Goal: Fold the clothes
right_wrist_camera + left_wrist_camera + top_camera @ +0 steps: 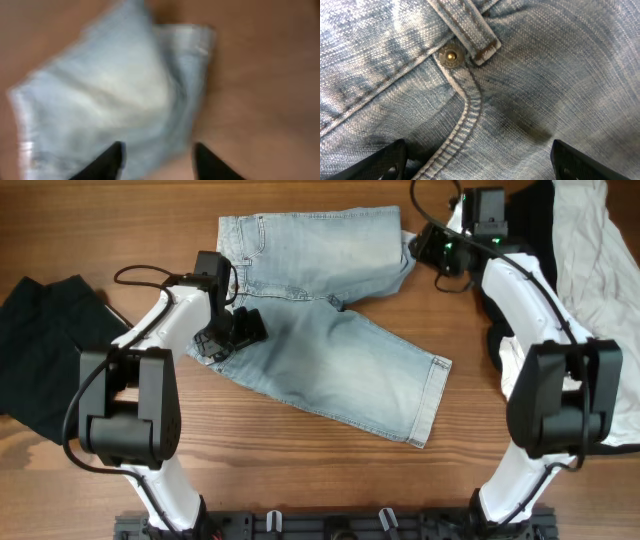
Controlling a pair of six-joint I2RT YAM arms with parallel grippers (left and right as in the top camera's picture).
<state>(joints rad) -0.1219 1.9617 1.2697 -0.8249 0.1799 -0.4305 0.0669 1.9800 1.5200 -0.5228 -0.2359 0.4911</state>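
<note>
Light blue denim shorts lie spread on the wooden table, one leg towards the back right and the other towards the front right. My left gripper hovers low over the shorts' left side, near the waistband. In the left wrist view its fingers are wide open and empty above the denim, near a brass rivet and a pocket seam. My right gripper is at the hem of the back leg. The blurred right wrist view shows its fingers open, straddling the edge of the leg end.
A black garment lies at the left edge of the table. A pile of white and black clothing lies at the back right, behind my right arm. Bare wood shows in front of the shorts.
</note>
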